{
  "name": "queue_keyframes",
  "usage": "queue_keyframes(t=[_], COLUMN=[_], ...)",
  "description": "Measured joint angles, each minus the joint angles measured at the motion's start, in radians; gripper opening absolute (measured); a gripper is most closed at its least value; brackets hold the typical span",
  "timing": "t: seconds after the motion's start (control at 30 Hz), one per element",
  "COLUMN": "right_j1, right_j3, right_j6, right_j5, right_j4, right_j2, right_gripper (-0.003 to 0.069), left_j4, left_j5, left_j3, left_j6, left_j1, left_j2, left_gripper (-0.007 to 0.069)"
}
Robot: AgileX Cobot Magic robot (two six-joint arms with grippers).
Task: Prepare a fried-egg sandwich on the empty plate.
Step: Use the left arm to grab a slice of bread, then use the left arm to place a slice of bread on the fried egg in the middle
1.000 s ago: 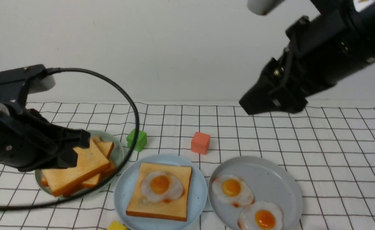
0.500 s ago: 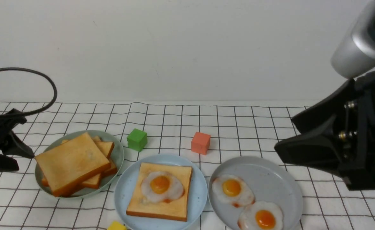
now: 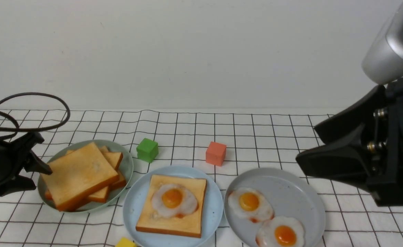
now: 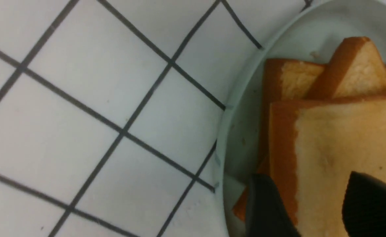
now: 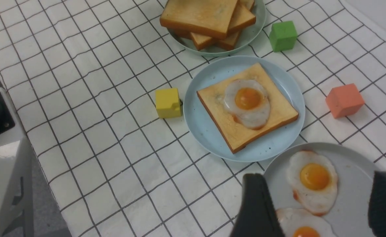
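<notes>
Left gripper, jaws spread at 9 o'clock of top toast slice, should pinch that slice alone.

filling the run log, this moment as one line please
left gripper: jaws open at toast pile | right gripper: jaws open by grey plate | light-blue plate: toast plus egg, no top slice

Left plate holding toast pile; middle plate holding slice with egg on top; right plate holding two eggs. First cube and second cube sitting on desk behind plates, third cube before middle plate.
</notes>
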Motion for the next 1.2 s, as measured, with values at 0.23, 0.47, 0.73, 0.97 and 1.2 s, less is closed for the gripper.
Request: queue_keyframes(t=[0.23,0.47,0.73,0.97,1.2], right_j1=[0.0,0.0,0.0,0.0,0.0], right_j3=[0.0,0.0,0.0,0.0,0.0], right_j6=[0.0,0.0,0.004,0.005,0.012], right_j5=[0.005,0.024,0.034,0.067,0.098], right_j4=[0.003,0.022,0.052,0.058,0.057], right_j2=[0.0,0.0,0.0,-0.001,-0.001], right_gripper=[0.0459,0.0459,0.0459,0.0459,0.0459], left_j4=[-0.179,-0.181,-0.142,-0.207,-0.202], left_j5=[-0.02,-0.02,0.005,0.157,0.112], left_j3=[-0.007,-0.009,-0.009,-0.009,-0.01], left_j6=[0.18,0.236,0.262,0.471,0.573], left_j1=[0.0,0.0,0.0,-0.103,-0.379], left_j2=[0.077,0.065,-0.13,-0.249,-0.112], left_gripper=[0.0214,0.0152,0.015,0.0146,0.0134])
